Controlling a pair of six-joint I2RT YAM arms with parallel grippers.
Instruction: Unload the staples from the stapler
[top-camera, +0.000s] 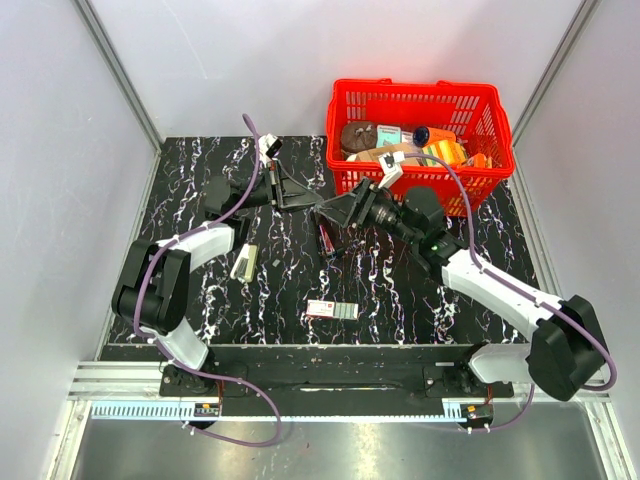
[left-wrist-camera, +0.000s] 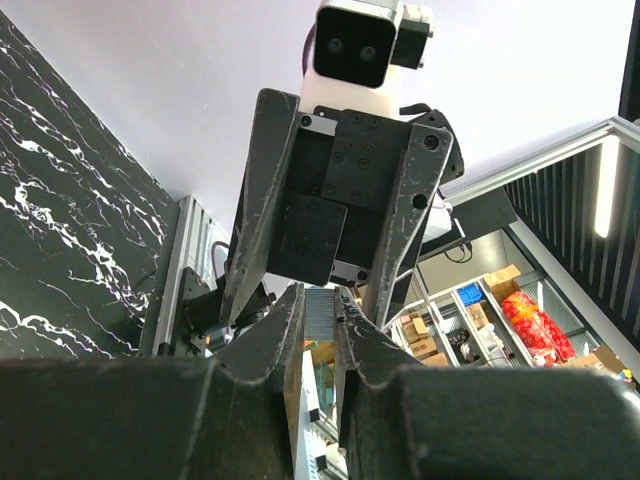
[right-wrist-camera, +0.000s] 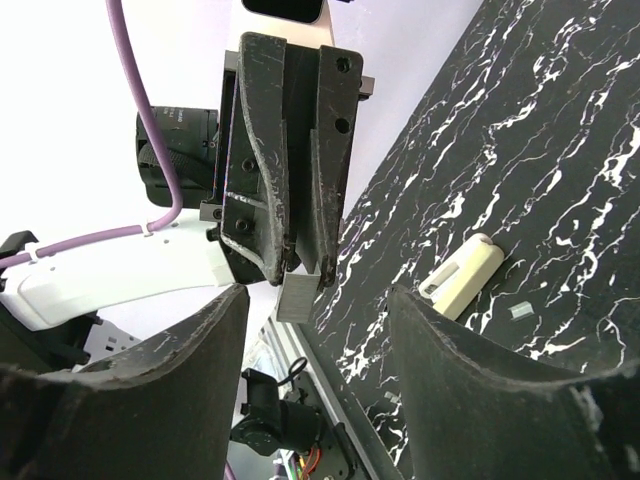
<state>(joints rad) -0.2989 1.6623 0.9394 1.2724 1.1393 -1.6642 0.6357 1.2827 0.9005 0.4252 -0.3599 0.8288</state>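
The slim black stapler (top-camera: 327, 240) with its red inner part lies on the black marbled table, just in front of both grippers. My left gripper (top-camera: 308, 203) is shut on a short silver strip of staples (left-wrist-camera: 320, 305), held above the table. The strip also shows in the right wrist view (right-wrist-camera: 300, 298), sticking out of the left gripper's (right-wrist-camera: 303, 268) tips. My right gripper (top-camera: 328, 212) faces the left one tip to tip. It is open and empty, with its fingers (right-wrist-camera: 470, 390) spread wide on either side of the strip.
A cream-beige oblong object (top-camera: 245, 262) lies at front left, also in the right wrist view (right-wrist-camera: 462, 276). A small red-white-grey box (top-camera: 332, 310) lies near the front edge. A red basket (top-camera: 425, 100) with several items stands at back right.
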